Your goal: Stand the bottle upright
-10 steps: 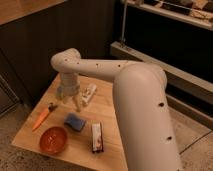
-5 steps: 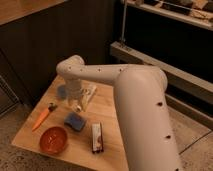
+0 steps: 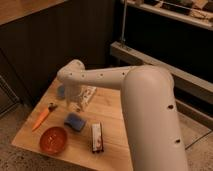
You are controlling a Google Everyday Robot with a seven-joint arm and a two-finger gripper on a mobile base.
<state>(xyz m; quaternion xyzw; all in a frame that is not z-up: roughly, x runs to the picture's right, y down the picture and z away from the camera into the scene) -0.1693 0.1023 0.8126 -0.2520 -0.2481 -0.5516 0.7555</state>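
The bottle [image 3: 89, 95] is small, white and slender with a faint label. It lies on its side on the wooden table [image 3: 115, 125], towards the back, pointing away from me. My gripper [image 3: 75, 103] hangs down from the white arm's wrist [image 3: 71, 76], just left of the bottle's near end and well above the table. Whether it touches the bottle I cannot tell. The arm hides part of the bottle's left side.
An orange carrot [image 3: 42, 117] lies at the left. A blue sponge [image 3: 75, 121] sits in front of the gripper, a red bowl [image 3: 53, 139] at the front left, and a flat black-and-white bar [image 3: 96, 137] at the front. A blue object [image 3: 61, 91] shows behind the wrist. Dark cabinets stand behind the table.
The wrist and gripper have moved down and slightly right, closer to the table and the bottle's near end. The bottle still lies on its side.
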